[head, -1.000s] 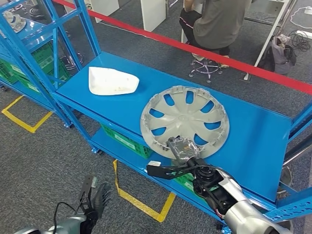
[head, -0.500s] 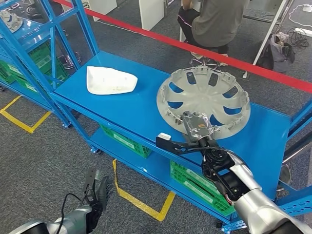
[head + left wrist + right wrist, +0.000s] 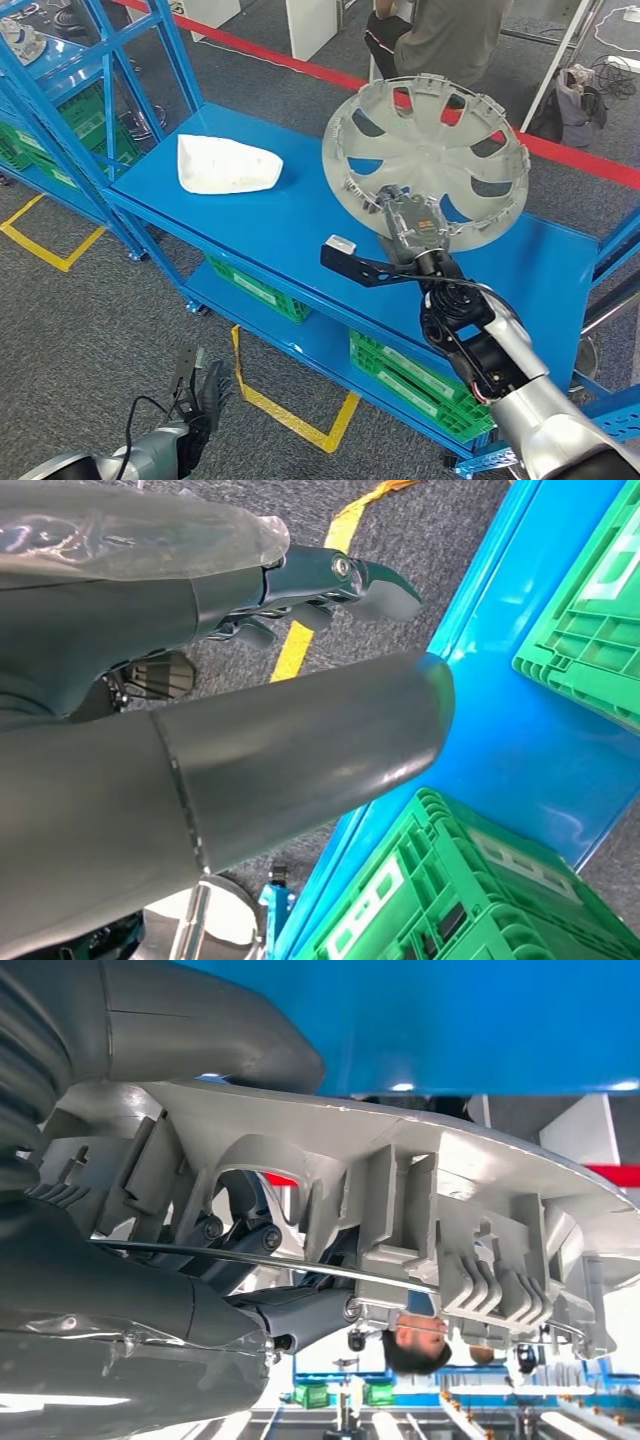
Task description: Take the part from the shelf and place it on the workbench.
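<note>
The right hand [image 3: 410, 228] grips the near rim of the silver hubcap [image 3: 426, 150], fingers closed over its edge, and holds it tilted up, clear of the blue shelf [image 3: 302, 215] below. In the right wrist view the hubcap [image 3: 423, 1210] shows its grey underside with moulded clips and a thin wire ring running along them; no writing can be read there. Under the hand, the shelf's front edge runs just below the wrist, with green crates [image 3: 411, 385] on the lower level; their white labels are too small to read. To the hand's left, well apart on the same shelf, lies a white moulded part [image 3: 226, 165], with bare blue surface between. The left hand [image 3: 198, 400] hangs low near the grey carpet, fingers loosely apart and holding nothing, beside yellow floor tape [image 3: 290, 420]. Beyond the hubcap runs a red rail [image 3: 581, 165], and past it a person sits on a stool [image 3: 441, 40].
</note>
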